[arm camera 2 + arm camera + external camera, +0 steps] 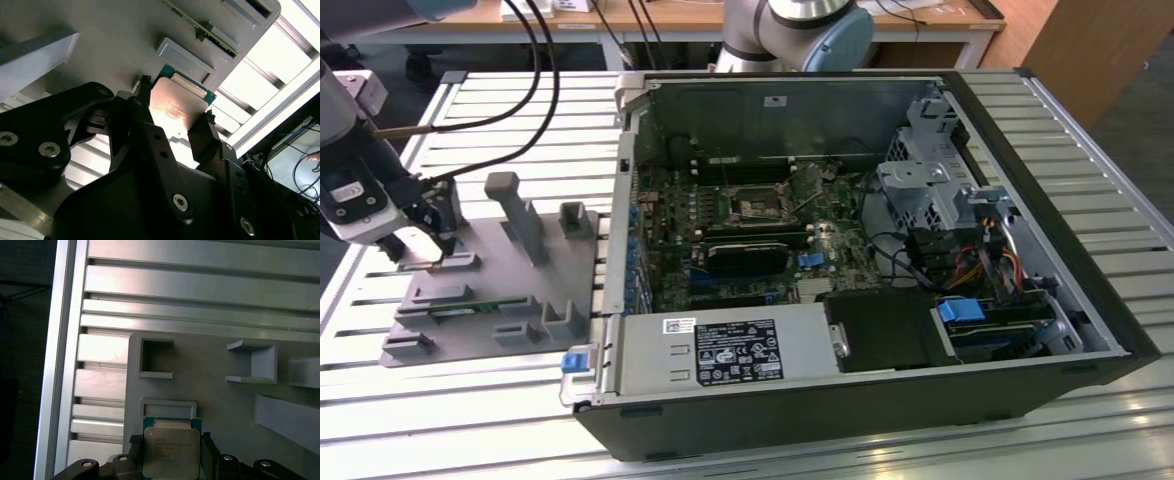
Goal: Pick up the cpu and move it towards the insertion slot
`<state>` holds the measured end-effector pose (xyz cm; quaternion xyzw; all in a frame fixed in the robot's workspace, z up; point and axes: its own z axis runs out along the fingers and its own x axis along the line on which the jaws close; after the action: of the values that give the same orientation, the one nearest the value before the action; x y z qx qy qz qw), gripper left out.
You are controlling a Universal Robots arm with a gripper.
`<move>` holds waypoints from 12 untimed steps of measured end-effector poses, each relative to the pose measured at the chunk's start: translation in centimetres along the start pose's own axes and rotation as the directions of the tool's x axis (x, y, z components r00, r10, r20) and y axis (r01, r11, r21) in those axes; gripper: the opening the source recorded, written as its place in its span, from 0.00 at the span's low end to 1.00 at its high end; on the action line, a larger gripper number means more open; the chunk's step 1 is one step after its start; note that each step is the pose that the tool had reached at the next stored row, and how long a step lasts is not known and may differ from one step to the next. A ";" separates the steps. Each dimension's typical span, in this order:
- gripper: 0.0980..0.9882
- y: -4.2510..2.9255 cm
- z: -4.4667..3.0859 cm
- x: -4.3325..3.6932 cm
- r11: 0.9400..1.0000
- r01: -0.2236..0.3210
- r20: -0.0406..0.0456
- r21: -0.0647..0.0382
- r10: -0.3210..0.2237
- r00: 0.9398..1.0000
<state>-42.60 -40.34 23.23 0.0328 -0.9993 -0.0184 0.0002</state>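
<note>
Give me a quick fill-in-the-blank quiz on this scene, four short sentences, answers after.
The cpu is held between the claw's two ___.
In the exterior view, the claw is to the case's ___.
The slot sits inside the ___.
The fixture under the cpu is coloured ___.
Answers: fingers, left, case, grey.

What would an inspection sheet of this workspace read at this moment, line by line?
Surface: slatted metal table, bearing a grey fixture plate and an open computer case.
Job's things: cpu held over the fixture plate; insertion slot on the green board inside the case, well apart from the cpu.
Clutter: memory stick in the fixture plate; papers and cables on the desk behind.
Grippers: gripper, jaws closed on two opposite cpu edges.
Cables: black cables run toward the arm; coloured wires inside the case.
Surroundings: wooden desk; second robot arm.
</note>
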 end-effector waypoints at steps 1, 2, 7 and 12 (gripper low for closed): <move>0.51 0.00 -0.02 0.00 1.000 0.000 0.000 0.000 0.000 1.000; 0.51 0.00 -0.04 0.00 1.000 0.000 0.000 0.000 0.000 1.000; 0.51 0.01 -0.24 0.00 1.000 0.000 0.000 0.001 0.000 1.000; 0.51 0.02 -0.37 -0.01 1.000 0.000 0.000 0.000 0.000 1.000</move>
<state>-42.59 -40.34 23.61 0.0328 -0.9993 -0.0182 0.0002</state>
